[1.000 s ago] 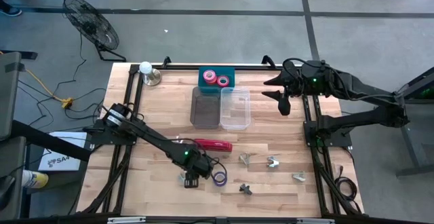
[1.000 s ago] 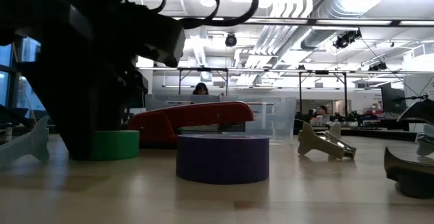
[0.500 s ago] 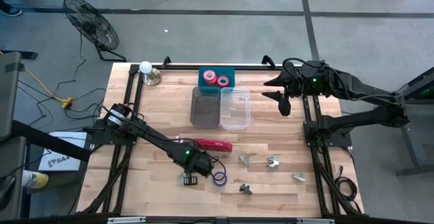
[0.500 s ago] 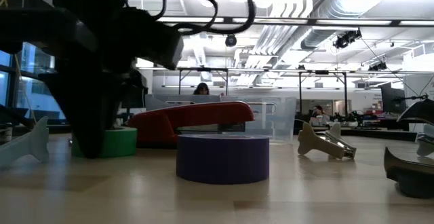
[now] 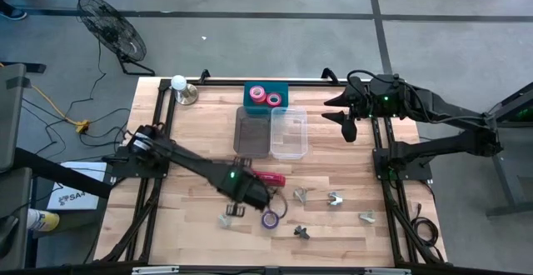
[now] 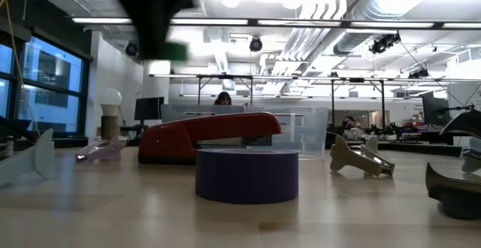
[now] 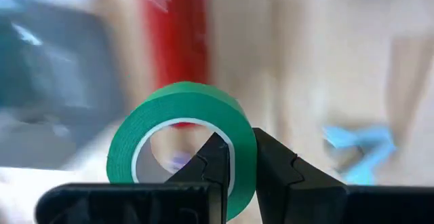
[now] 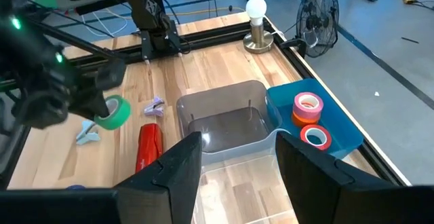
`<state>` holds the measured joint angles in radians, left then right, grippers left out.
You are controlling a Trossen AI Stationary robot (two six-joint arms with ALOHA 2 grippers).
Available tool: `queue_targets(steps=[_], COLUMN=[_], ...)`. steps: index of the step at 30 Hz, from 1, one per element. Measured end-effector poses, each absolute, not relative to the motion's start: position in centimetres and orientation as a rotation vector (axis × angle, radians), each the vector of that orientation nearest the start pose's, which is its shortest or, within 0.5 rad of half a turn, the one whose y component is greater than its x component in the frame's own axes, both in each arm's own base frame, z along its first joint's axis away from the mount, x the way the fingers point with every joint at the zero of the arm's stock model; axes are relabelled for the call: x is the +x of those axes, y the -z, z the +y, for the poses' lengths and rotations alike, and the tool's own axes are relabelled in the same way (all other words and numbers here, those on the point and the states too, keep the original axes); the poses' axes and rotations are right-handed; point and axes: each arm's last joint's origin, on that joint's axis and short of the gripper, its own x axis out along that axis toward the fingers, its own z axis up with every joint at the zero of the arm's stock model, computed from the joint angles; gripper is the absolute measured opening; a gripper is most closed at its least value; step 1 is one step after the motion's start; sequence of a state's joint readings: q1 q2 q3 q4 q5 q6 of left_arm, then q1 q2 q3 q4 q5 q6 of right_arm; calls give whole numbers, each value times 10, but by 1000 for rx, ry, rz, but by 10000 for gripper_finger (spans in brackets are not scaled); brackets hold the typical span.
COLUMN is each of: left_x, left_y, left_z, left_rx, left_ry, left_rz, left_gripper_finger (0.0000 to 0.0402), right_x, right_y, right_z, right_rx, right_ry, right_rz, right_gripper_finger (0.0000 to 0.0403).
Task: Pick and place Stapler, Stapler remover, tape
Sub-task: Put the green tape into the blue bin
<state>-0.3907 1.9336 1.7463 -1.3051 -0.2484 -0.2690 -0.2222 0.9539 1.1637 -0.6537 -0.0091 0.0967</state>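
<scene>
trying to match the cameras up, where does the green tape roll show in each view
High view: not visible, hidden under the left gripper.
Low view: green tape roll held high up, upper left, blurred.
Left wrist view: centre, pinched through its wall by the fingers.
Right wrist view: left of middle, in the left gripper.
Shared landmark: the red stapler, just beside it in every view.

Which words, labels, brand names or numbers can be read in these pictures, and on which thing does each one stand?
"SA": cut-off dark letters on the white box on the floor left of the table; the rest is hidden.
Long red desk stapler: no readable marking.
Green ring-shaped roll of tape held in the left hand: no print visible.
Blue tray holding pink and red rolls: no readable label.
</scene>
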Motion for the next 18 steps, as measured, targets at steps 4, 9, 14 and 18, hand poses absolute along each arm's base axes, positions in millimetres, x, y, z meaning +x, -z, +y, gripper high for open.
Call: queue_targets(steps=[4, 9, 14, 18], left_x=[361, 375, 386, 393], left_y=[-309, -360, -402, -431], left_z=[-113, -84, -60, -45], left_rx=[271, 256, 244, 228], left_ry=[-162, -243, -271, -258], left_rz=[1286, 1076, 854, 666], left_gripper_finger=[35, 35, 35, 35], right_x=[178, 180, 182, 184], right_y=[-389, -393, -399, -405], right_z=[-40, -40, -41, -40], right_rx=[138, 112, 55, 6], right_ry=[230, 224, 208, 161], right_rz=[415, 372, 306, 242], right_gripper_finger=[181, 181, 181, 181])
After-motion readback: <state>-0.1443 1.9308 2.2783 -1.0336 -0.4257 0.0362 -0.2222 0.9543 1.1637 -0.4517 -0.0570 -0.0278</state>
